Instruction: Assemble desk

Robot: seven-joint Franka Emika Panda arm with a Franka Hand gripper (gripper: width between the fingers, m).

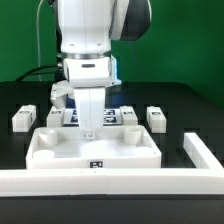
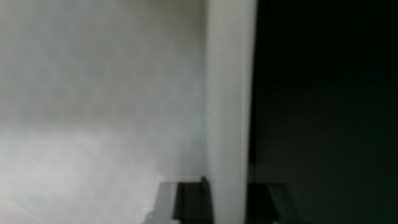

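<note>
Desk top (image 1: 60, 152) flat, rail (image 1: 60, 182) just in front of it | gripper (image 1: 90, 122) low over its back middle, jaws unreadable, grip cannot be told | legs (image 1: 22, 118) loose behind it | step: likely moving the desk top by its back rim; next needs a slide right toward the rail's corner

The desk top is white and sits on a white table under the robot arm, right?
Not quite. The table is black, not white, as the exterior view shows. The desk top is white and does sit under the robot arm.

No readable text; a black-and-white tag (image 1: 95, 164) marks the desk top (image 1: 55, 158).
</note>
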